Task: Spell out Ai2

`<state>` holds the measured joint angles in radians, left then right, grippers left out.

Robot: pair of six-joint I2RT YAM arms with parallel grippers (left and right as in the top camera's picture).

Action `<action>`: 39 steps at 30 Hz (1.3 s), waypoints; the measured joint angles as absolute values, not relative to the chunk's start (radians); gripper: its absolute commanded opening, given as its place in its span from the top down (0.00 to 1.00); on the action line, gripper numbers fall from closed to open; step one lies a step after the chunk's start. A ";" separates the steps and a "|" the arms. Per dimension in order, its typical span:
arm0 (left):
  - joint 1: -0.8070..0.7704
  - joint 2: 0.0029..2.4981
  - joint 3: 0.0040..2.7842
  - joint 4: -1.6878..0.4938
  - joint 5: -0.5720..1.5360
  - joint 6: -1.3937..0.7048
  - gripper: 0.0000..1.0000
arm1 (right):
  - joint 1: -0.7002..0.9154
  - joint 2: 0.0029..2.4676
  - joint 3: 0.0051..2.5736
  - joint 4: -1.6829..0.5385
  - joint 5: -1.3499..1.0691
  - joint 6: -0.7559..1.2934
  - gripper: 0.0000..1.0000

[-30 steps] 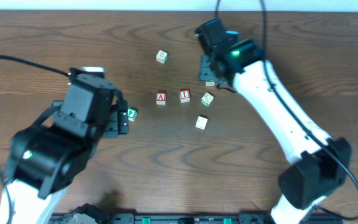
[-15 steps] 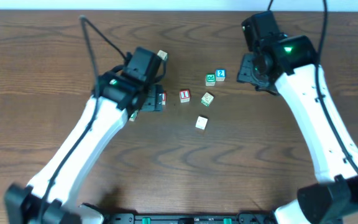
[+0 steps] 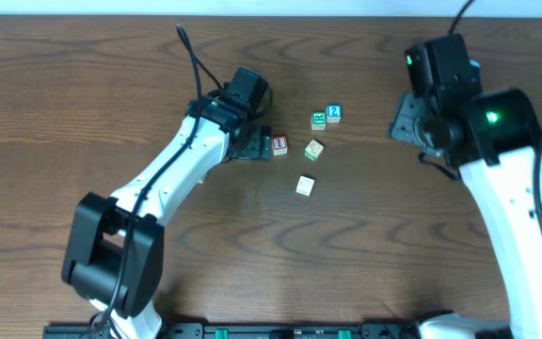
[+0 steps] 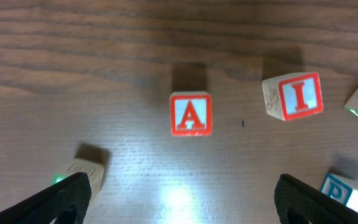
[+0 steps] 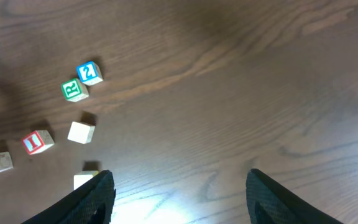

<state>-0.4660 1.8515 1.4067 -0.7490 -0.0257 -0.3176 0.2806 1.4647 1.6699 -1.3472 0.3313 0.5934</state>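
The red A block (image 4: 191, 114) lies flat on the table. The red I block (image 4: 294, 96) lies to its right, slightly turned; it also shows in the overhead view (image 3: 279, 146). The blue 2 block (image 3: 334, 113) sits farther back right beside a green R block (image 3: 318, 120); both show in the right wrist view, the 2 block (image 5: 89, 72) and the R block (image 5: 74, 89). My left gripper (image 3: 251, 143) hovers open and empty over the A block, hiding it from overhead. My right gripper (image 3: 408, 121) is open and empty, off to the right of the blocks.
A green-patterned block (image 3: 314, 150) and a plain pale block (image 3: 305, 185) lie right of the I block. In the left wrist view a blue P block (image 4: 347, 190) and a pale block (image 4: 84, 173) lie near my open fingers (image 4: 182, 202).
My left arm swung from the left side to above the A block. My right arm pulled away to the right, leaving the 2 and R blocks uncovered.
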 measured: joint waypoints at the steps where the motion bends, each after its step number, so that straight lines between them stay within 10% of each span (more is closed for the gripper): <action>1: -0.466 1.862 1.406 -0.737 -0.024 -0.318 0.04 | 0.281 1.439 1.634 -1.333 0.333 0.593 0.32; 26: -0.466 2.040 1.406 -0.588 -0.006 -0.363 0.00 | 0.281 1.163 1.227 -1.194 0.329 0.588 0.13; 39: -0.466 2.041 1.406 -0.578 -0.010 -0.388 0.53 | 0.281 1.163 1.227 -1.210 0.329 0.588 0.12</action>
